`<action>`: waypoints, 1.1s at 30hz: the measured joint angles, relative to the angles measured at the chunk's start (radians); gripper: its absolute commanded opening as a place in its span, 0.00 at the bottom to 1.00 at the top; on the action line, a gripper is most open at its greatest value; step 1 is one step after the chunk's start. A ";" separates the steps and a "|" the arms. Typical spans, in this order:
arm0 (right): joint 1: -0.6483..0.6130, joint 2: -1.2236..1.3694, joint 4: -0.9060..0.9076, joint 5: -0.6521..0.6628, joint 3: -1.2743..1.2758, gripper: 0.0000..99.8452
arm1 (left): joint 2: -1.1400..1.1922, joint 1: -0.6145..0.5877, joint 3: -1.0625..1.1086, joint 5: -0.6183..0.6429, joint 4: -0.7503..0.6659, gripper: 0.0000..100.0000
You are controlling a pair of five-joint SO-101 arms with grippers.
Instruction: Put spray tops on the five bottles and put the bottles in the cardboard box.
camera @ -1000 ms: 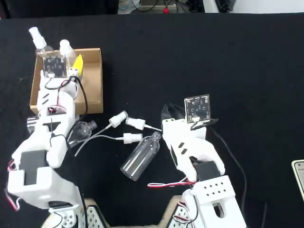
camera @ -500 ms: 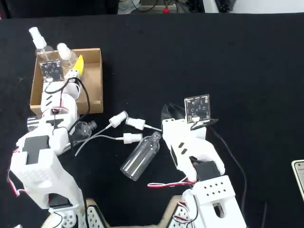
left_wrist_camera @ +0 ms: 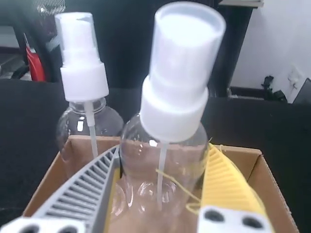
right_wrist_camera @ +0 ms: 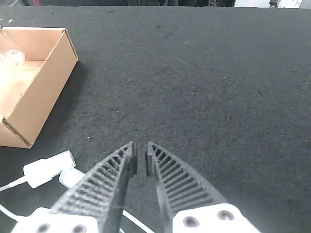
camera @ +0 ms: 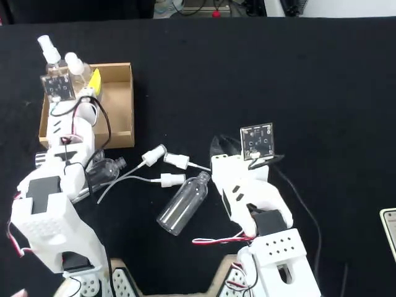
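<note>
Well, the black worktop (camera: 278,80) takes up most of my high view, with both arms rising from its near edge. My left arm (camera: 65,154) stretches out over the cardboard box (camera: 124,105) at the far left. My right arm (camera: 247,192) sits near the middle, low over the worktop.

The left jaws are clamped on a clear bottle (left_wrist_camera: 163,165), its body pinched between the grey finger (left_wrist_camera: 77,194) and the yellow finger (left_wrist_camera: 226,189). It stands upright above the inside of the box, with a white spray top (left_wrist_camera: 180,73) seated on its neck. Just beside it, at the box's far corner, stands a second capped bottle (left_wrist_camera: 87,121). I cannot tell whether that one is inside the box or just beyond its far wall.

The right jaws are all but closed, with only a slit between the tips, and they grip nothing. They hang just above bare worktop, well apart from the box.

Between the arms a bare bottle (camera: 184,203) lies on its side, its open neck toward the right arm. A half-hidden bottle (camera: 108,168), also uncapped, lies partly under the left arm, near the box's front wall. Three loose spray tops (camera: 176,161) lie between these two bottles, their thin dip tubes trailing across the worktop.
</note>
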 measured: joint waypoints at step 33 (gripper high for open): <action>0.000 0.000 0.000 0.000 0.000 0.04 | 0.000 0.000 -0.135 0.000 0.307 0.22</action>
